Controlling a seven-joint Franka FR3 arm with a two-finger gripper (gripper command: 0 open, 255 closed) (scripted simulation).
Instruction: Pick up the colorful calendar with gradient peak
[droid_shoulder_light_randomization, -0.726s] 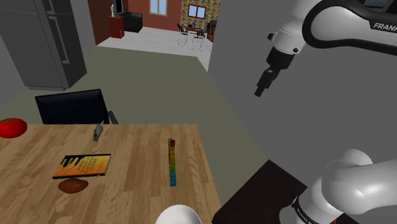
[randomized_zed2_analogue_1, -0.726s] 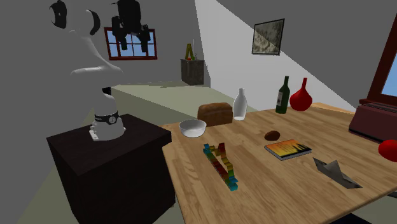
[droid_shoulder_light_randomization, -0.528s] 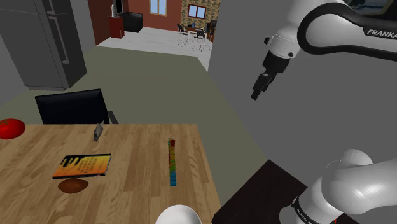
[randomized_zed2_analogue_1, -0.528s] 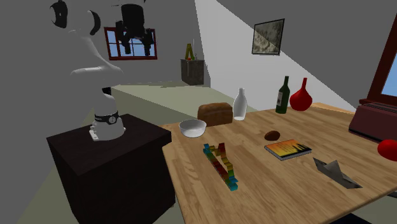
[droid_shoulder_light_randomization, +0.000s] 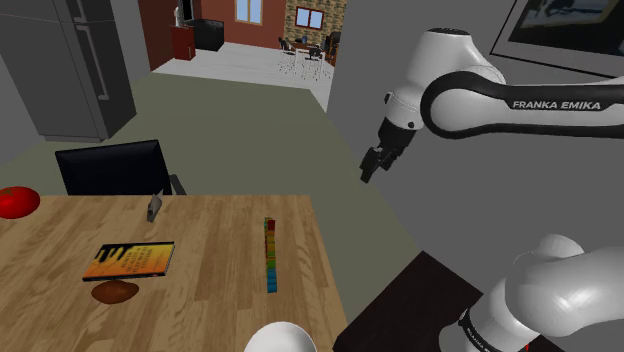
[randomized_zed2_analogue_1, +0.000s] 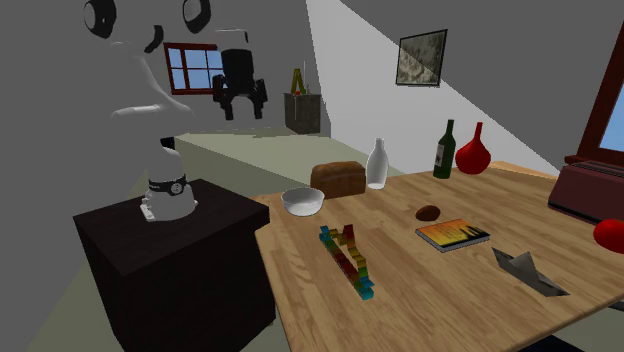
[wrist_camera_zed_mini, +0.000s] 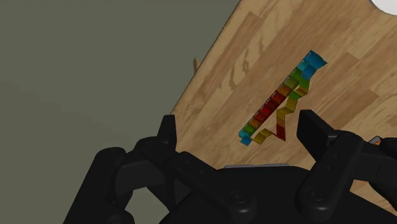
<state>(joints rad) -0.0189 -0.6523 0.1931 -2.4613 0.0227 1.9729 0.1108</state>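
Standing upright, calendar (droid_shoulder_light_randomization: 270, 255) lengthwise along table (droid_shoulder_light_randomization: 210, 230) edge

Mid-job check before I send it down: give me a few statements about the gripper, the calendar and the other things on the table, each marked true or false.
1. The gripper is open and holds nothing. True.
2. The multicoloured calendar is clasped between the gripper's fingers. False: it rests on the wooden table, and the gripper is up in the air, well apart from it.
3. The book lies on top of the calendar. False: the two lie apart, with bare table between them.
4. A white bowl sits on the table near the corner by the stand. True.
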